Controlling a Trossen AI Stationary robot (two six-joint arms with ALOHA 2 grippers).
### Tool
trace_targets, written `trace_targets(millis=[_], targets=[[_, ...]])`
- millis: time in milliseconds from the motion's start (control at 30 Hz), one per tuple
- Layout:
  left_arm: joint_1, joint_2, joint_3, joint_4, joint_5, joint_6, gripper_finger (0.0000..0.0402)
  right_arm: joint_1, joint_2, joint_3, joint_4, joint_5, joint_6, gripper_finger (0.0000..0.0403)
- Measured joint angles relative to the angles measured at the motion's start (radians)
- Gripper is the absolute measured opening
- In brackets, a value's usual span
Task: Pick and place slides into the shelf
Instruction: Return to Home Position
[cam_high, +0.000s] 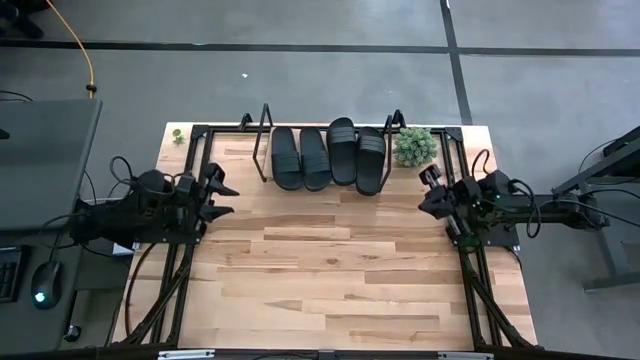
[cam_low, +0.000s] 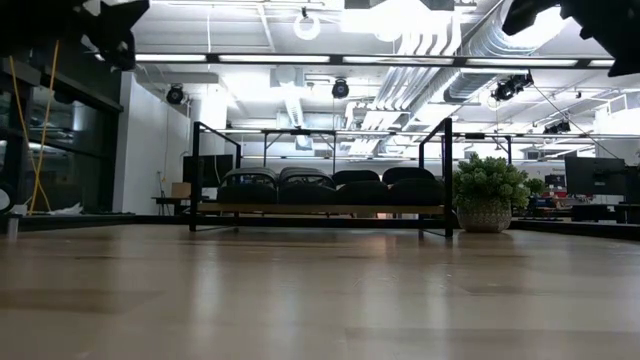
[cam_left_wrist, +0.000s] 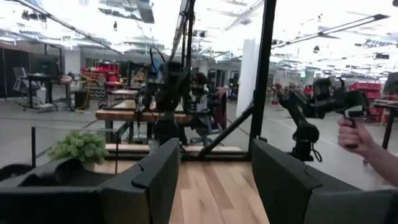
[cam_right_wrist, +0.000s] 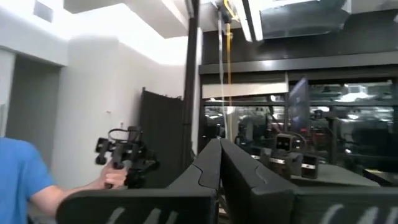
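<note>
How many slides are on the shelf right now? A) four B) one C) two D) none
A: the high view shows four black slides lined up side by side on the shelf, between its black end frames.

No text, brand, number or sign can be read in any view. The straps of the slides (cam_high: 315, 158) look plain black, the shelf (cam_low: 320, 209) carries no lettering that can be made out, and anything in the room beyond the table is too blurred to read.
</note>
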Motion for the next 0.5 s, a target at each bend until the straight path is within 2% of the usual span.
trace_targets(millis=[167,267,367,500], targets=[[0.000,0.000,-0.033,0.003,0.001,-0.001,0.0184,0.000,0.000,0.000,-0.059,0.098,0.034,0.0000],[0.000,0.000,-0.051,0.022,0.002,-0.013,0.0184,0.001,0.000,0.000,-0.084,0.105,0.026,0.0000],[0.000,0.000,-0.092,0.112,0.004,-0.040,0.0184,0.015,0.000,0.000,-0.086,0.107,0.023,0.0000],[0.000,0.000,-0.168,0.248,0.005,-0.067,0.0184,0.049,0.000,0.001,-0.080,0.162,0.010,0.0000]])
